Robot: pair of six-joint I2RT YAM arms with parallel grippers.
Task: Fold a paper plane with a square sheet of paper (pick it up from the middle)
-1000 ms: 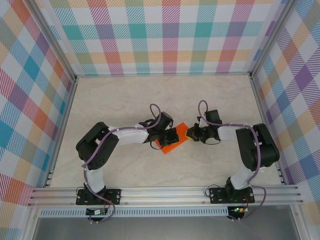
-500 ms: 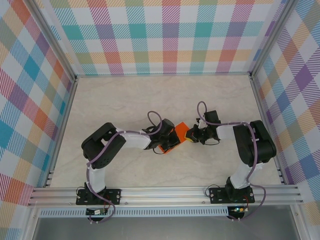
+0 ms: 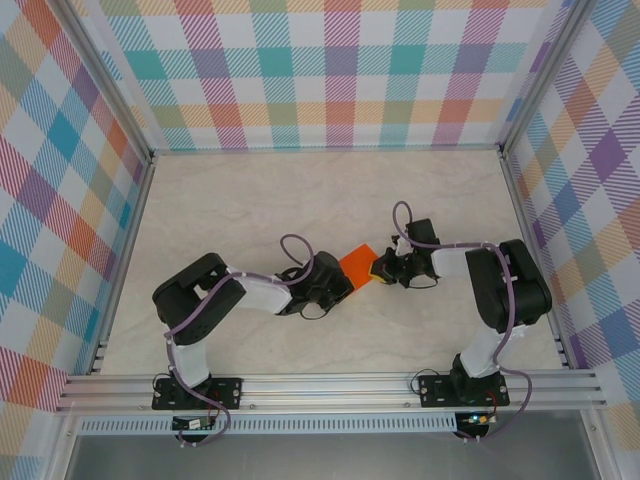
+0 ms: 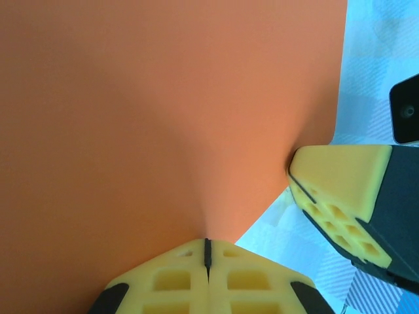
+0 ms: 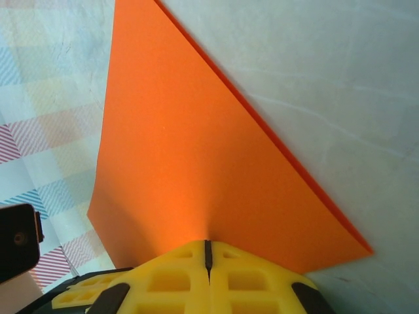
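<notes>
The square sheet of paper point(image 3: 357, 264) is bright orange and lies on the table between my two grippers. My left gripper point(image 3: 343, 281) is shut on its near-left edge. In the left wrist view the paper point(image 4: 163, 118) spreads away from the closed yellow fingertips point(image 4: 207, 252). My right gripper point(image 3: 379, 269) is shut on the opposite edge. In the right wrist view the paper point(image 5: 196, 163) fans out from the pinch point(image 5: 207, 252), and a second layer shows along its right edge. The paper plane is not finished yet.
The pale marble-look table point(image 3: 300, 200) lies under the paper, with checked walls point(image 3: 330, 70) on three sides and an aluminium rail point(image 3: 330, 385) along the near edge. The right gripper's yellow finger point(image 4: 340, 190) sits close to the left gripper.
The left arm has swung its wrist down and to the left, folding lower over the table. More of the orange paper now shows between the grippers. The right arm has barely shifted.
</notes>
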